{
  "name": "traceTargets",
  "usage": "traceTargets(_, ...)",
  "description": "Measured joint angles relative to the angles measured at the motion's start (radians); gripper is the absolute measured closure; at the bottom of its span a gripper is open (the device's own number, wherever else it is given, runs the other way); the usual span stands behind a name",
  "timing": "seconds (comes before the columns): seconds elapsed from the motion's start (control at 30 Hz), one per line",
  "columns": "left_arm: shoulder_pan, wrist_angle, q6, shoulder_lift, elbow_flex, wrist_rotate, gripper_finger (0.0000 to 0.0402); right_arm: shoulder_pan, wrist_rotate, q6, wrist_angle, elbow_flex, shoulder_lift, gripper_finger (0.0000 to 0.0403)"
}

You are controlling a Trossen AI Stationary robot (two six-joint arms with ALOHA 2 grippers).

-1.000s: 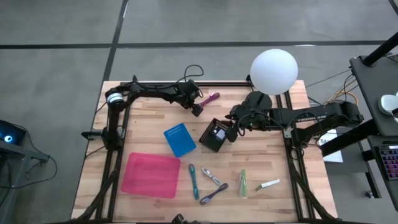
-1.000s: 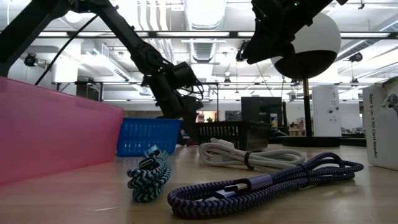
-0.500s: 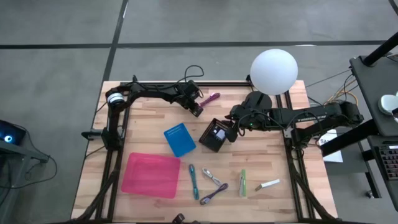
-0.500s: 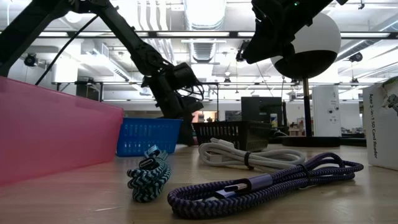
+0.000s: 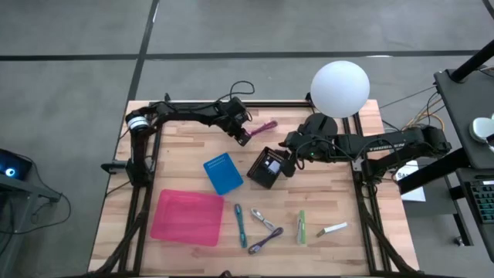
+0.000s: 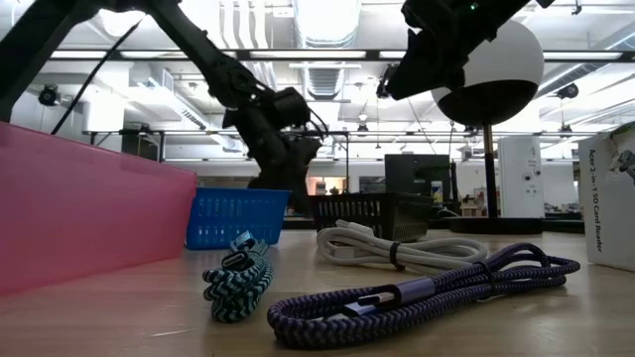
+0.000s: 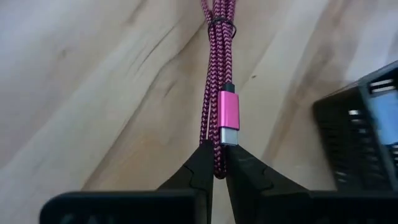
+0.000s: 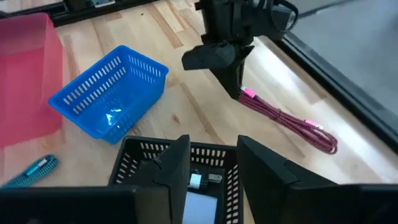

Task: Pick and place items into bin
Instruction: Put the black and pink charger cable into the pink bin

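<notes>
My left gripper [image 5: 245, 137] is shut on a pink braided cable [image 5: 266, 123] at the table's far middle; it also shows in the left wrist view [image 7: 217, 167]. The rest of the cable [image 8: 292, 124] lies on the wood. My right gripper [image 5: 289, 161] is open and empty, high above the black mesh bin [image 5: 266, 168]; its fingers [image 8: 177, 163] stand over the bin's far wall. Teal [image 5: 240, 222], white [image 5: 262, 218], purple [image 5: 265, 243] and green [image 5: 301, 226] cables and a white stick [image 5: 334, 228] lie near the front edge. My left gripper pinches the pink cable between its two fingers, at the bundle's end just below the pink metal plug [image 7: 228, 118]. The fingers slant down from the table's left and lie along the cable. The held end [image 8: 247, 94] is raised; the far end rests on the table.
A blue mesh basket [image 5: 222, 172] stands left of the black bin, and a pink tray [image 5: 187, 217] sits near the front left. The white globe lamp [image 5: 340, 89] stands at the far right, behind my right arm. A white box [image 6: 610, 193] shows at the right in the low view.
My left gripper has risen a little with the pink cable's held end, having shut on it. The cable's far end has stayed on the table.
</notes>
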State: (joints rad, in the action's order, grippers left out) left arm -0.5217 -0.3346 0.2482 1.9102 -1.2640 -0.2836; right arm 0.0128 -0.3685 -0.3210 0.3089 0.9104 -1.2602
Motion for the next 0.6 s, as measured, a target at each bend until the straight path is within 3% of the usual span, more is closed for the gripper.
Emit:
traceTargets(0.37,0.008,-0.027,0.007,-0.154,0.004,-0.016,0.0389,0.000,-0.009,0.238,-0.013,0.000,-0.001,0.0212)
traceTargets(0.6,0.046,-0.028,0.009,-0.224,0.009,-0.071,0.0389,0.000,-0.184,0.451,-0.021,0.000,-0.003,0.0181)
